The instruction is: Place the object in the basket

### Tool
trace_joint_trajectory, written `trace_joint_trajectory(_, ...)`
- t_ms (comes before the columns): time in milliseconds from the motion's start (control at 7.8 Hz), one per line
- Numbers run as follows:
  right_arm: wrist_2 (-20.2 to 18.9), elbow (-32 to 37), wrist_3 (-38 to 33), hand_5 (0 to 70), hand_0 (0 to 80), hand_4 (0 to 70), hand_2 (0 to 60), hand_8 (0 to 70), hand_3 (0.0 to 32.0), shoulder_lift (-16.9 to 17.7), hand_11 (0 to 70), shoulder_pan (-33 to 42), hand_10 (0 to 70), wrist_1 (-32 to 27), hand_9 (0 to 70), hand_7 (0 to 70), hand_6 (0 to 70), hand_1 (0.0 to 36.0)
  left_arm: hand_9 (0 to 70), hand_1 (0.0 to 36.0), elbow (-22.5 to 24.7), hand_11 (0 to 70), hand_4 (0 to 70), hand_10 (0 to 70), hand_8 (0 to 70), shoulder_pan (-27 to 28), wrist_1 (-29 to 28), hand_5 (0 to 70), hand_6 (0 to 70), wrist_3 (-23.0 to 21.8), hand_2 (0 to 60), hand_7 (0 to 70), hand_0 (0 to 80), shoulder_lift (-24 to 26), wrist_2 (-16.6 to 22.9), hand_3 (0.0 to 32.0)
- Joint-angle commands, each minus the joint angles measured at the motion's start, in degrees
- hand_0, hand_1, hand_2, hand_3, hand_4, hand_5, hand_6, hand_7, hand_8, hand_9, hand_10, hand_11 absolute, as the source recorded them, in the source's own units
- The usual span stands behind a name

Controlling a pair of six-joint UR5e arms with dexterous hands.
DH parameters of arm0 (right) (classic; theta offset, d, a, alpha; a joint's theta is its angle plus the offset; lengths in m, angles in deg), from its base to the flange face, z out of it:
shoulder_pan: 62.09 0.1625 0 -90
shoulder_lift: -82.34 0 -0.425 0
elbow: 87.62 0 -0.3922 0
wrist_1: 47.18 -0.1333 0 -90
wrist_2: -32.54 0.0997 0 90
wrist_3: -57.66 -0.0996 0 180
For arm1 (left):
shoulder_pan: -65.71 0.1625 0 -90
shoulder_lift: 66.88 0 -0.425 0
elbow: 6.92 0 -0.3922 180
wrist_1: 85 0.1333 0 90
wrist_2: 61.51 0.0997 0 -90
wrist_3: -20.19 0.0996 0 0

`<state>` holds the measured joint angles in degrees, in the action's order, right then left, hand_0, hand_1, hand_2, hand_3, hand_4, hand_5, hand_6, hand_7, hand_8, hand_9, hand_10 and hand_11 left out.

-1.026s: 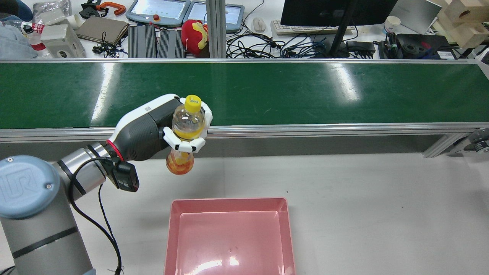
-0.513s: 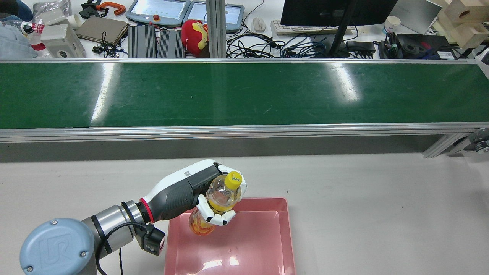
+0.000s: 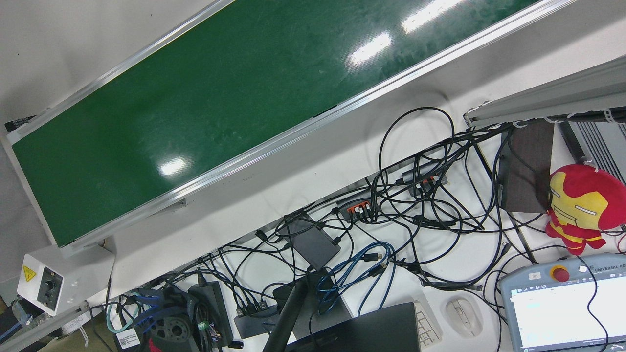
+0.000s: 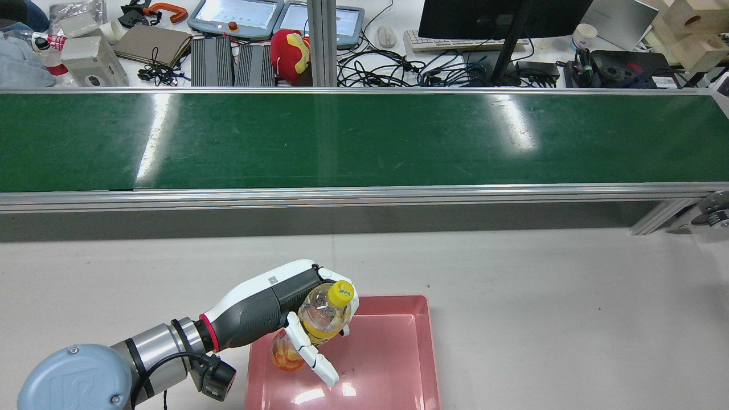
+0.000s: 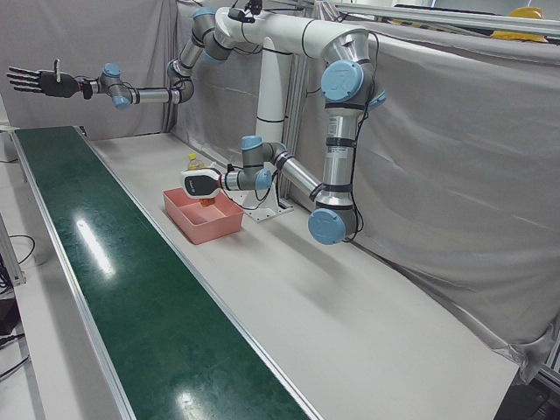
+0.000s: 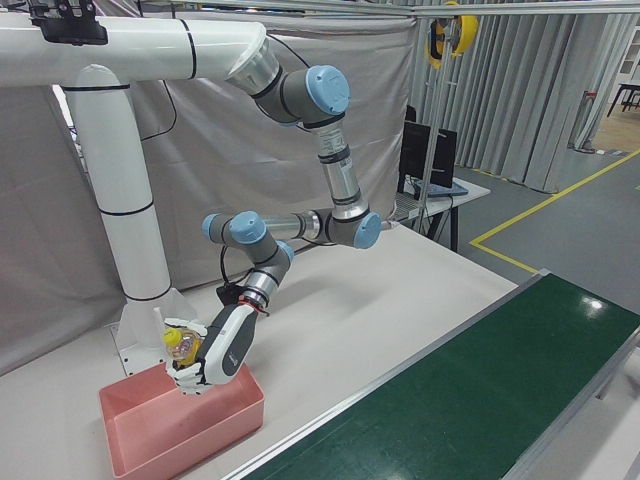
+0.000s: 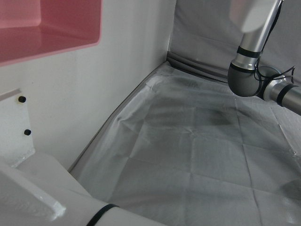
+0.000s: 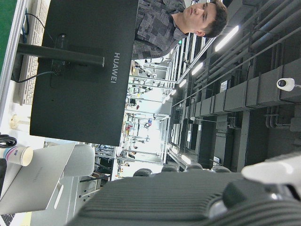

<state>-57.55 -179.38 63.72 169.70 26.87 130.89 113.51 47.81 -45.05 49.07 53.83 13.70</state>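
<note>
My left hand [image 4: 282,307] is opening around a clear bottle [image 4: 323,312] with a yellow cap and orange drink. It holds the bottle tilted just above the left part of the pink basket [image 4: 398,298]. One finger [image 4: 320,364] is stretched out below the bottle. The same hand [image 6: 215,362], bottle [image 6: 178,345] and basket [image 6: 150,440] show in the right-front view. They show small in the left-front view, with the hand [image 5: 203,183] above the basket [image 5: 210,224]. The left hand view shows a basket corner [image 7: 51,21]. My right hand [image 5: 37,81] is raised high, fingers spread, empty.
The green conveyor belt [image 4: 364,136] runs across beyond the table, with its metal rail [image 4: 364,196] between belt and basket. Beyond the belt lie a monitor [image 4: 501,17], cables and a red plush toy [image 4: 289,52]. The grey table [image 4: 541,319] lies right of the basket.
My left hand carried the bottle from the belt's near edge back over the basket and then lower. One finger has straightened away from the bottle.
</note>
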Motion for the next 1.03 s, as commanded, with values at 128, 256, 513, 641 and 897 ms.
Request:
trace_joint_trajectory(128,0.0,0.0,0.0,0.0,0.0,0.0,0.0,0.0,0.0,0.0,0.0,0.1,0.0,0.0,0.0,0.0,0.0,0.0,0.0,22.7,0.8,14.6,12.0,8.2,0.0,1.3,0.6,27.7,0.0,-0.6,16.4,4.8,56.9,-0.6,0.3,0.0)
trace_joint_trajectory(256,0.0,0.0,0.0,0.0,0.0,0.0,0.0,0.0,0.0,0.0,0.0,0.1,0.0,0.0,0.0,0.0,0.0,0.0,0.0,20.8,0.8,12.8,8.5,7.0,0.0,1.2,0.6,28.5,0.0,-0.8,7.1,4.7,56.6,-0.5,0.3,0.0)
trace_joint_trajectory(513,0.0,0.0,0.0,0.0,0.0,0.0,0.0,0.0,0.0,0.0,0.0,0.0,0.0,0.0,0.0,0.0,0.0,0.0,0.0,19.1,2.5,12.7,6.9,7.0,0.0,0.2,0.7,30.0,0.0,-1.0,0.0,4.0,58.3,-0.5,0.3,0.0)
trace_joint_trajectory(641,0.0,0.0,0.0,0.0,0.0,0.0,0.0,0.0,0.0,0.0,0.0,0.0,0.0,0.0,0.0,0.0,0.0,0.0,0.0,17.6,4.0,13.2,6.4,7.3,0.0,-2.4,1.4,30.5,0.0,-1.3,0.0,3.9,57.6,-0.6,0.4,0.0)
trace_joint_trajectory(897,0.0,-0.1,0.0,0.0,0.0,0.0,0.0,0.0,0.0,0.0,0.0,0.0,0.0,0.0,0.0,0.0,0.0,0.0,0.0,14.6,6.5,14.0,4.3,8.2,0.0,-9.6,1.5,32.4,0.0,-5.8,0.0,3.8,53.5,-3.7,0.6,0.0)
